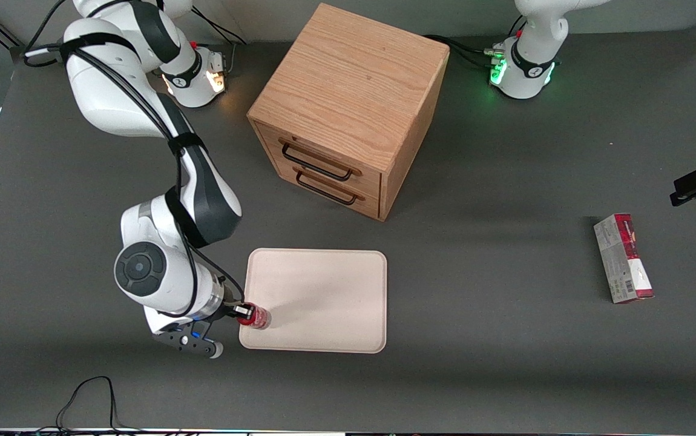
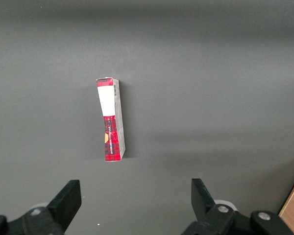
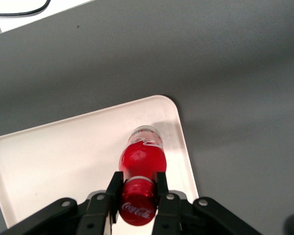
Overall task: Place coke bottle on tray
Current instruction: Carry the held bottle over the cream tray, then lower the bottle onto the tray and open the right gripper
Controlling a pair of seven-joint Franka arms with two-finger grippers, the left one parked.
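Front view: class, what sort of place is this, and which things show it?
Probably a robot lab bench. Arms are bolted to a grey table strewn with props: a drawer box, a carton and a tray. Over the tray's corner, the gripper is shut on a coke bottle.

Even overhead light, soft shadows, sharp focus.

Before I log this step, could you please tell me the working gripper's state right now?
Right gripper: shut on the small clear red-capped plastic coke bottle, over a corner of the cream-beige rectangular tray.
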